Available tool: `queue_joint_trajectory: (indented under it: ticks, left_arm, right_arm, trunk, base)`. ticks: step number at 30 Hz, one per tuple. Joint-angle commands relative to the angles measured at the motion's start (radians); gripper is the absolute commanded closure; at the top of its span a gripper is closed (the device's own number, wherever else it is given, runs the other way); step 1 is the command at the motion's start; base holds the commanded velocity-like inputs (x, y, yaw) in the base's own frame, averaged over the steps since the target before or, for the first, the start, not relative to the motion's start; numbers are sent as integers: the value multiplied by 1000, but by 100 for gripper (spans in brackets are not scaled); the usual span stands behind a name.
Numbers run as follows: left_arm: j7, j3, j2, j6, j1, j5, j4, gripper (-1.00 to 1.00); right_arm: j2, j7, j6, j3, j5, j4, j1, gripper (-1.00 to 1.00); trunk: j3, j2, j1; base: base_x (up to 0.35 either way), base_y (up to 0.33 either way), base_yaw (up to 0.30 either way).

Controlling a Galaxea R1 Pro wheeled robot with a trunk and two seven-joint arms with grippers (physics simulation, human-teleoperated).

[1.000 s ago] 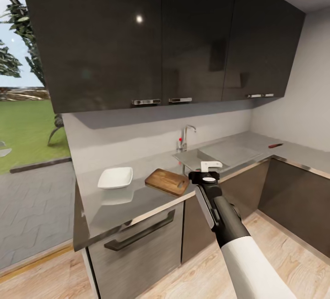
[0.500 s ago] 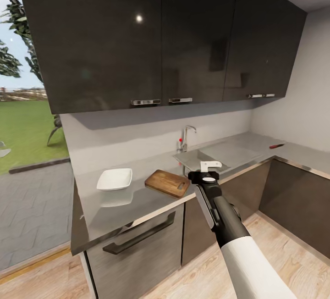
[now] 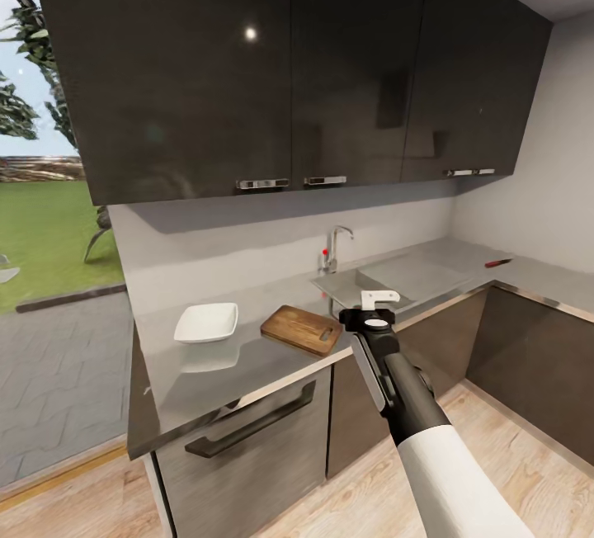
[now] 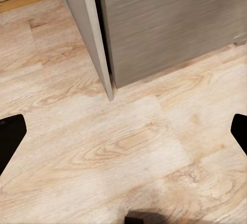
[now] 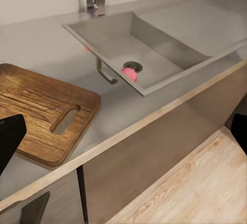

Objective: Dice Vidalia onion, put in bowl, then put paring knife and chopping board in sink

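The brown chopping board (image 3: 302,328) (image 5: 41,113) lies on the grey countertop (image 3: 247,356), with the white bowl (image 3: 206,323) to its left. The steel sink (image 3: 363,282) (image 5: 110,41) is to its right, under the chrome tap (image 3: 334,247). A small pinkish round thing, the Vidalia onion (image 5: 129,73), sits by the sink's drain. The red-handled paring knife (image 3: 497,262) lies far right on the side counter. My right gripper (image 3: 379,299) (image 5: 123,141) hovers open in front of the counter edge, between board and sink, holding nothing. My left gripper (image 4: 123,136) hangs open over wooden floor.
Dark wall cabinets (image 3: 289,68) hang above the counter. Dark base cabinets with a drawer handle (image 3: 247,427) stand below it. The counter's end panel (image 4: 98,44) meets the wooden floor (image 4: 128,147). The left side opens onto paving and a lawn (image 3: 49,241).
The whole head picture shifted slightly a second ago, so the camera moved a little. The arm and the things on the counter kept their places.
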Motion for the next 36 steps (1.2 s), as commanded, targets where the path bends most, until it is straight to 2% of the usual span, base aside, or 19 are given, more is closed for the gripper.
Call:
queue_joint_trajectory:
  ticks: [1, 11, 26, 36]
  left_arm:
    - [0, -1, 0, -2, 0, 4, 0, -100]
    - [0, -1, 0, -1, 0, 4, 0, -100]
    - [0, -1, 0, -1, 0, 4, 0, -100]
    - [0, -1, 0, -1, 0, 4, 0, -100]
  right_arm:
    - [0, -5, 6, 1, -1, 0, 0, -100]
    - [0, -5, 4, 0, -3, 38, 0, -100]
    - [0, -4, 3, -1, -4, 44, 0, -100]
    - [0, -5, 3, -3, -4, 44, 0, -100]
  trunk:
    - [0, -1, 0]
    - [0, -1, 0]
    - [0, -1, 0]
    - [-9, -1, 0]
  base:
    - [0, 0, 0]
    - [13, 2, 0]
    - [148, 31, 0]
    - [4, 0, 0]
